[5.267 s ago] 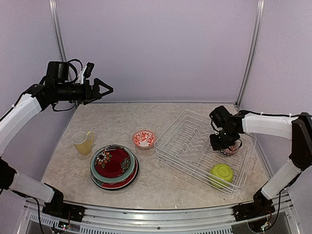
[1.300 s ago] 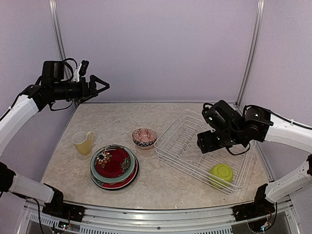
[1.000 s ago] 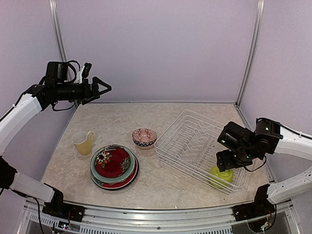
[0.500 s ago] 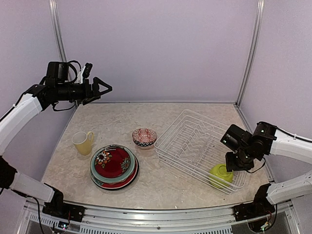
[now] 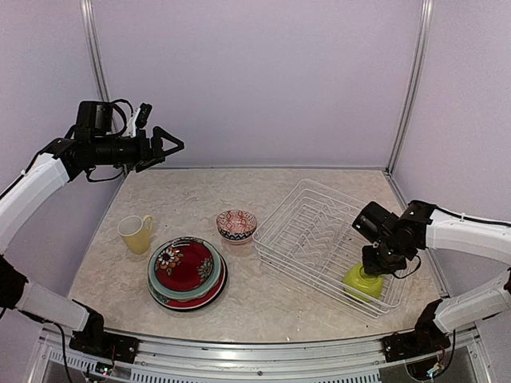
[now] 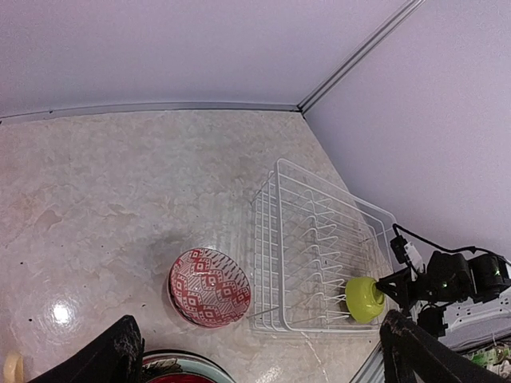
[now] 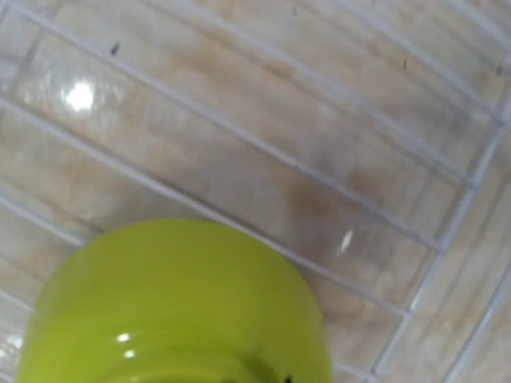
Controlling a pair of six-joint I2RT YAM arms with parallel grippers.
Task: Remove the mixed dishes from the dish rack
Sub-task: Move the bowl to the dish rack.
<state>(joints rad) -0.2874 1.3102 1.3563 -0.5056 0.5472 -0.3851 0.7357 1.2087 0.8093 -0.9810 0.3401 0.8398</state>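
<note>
While my right hand (image 5: pixel 375 267) hangs just over the lime green bowl (image 5: pixel 362 285), the only dish in the near right corner of the rack (image 5: pixel 277 212), I judge the pickup is under way. Whether it grips the bowl, I cannot tell. Next: a firm pinch; it looks glossy, rounded, probably upside down.

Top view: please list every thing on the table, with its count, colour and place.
Dish rack: 1, white wire, right side of table.
Green bowl: 1, lime green, in rack's near corner.
Patterned bowl: 1 seen, red and white, left of rack.
Mug: 1, pale yellow, left side.
Plates: 1 stack, red floral on top, beside mug.
Left gripper: 1, black, open, raised at far left.
Right gripper: 1, black, at green bowl.
</note>
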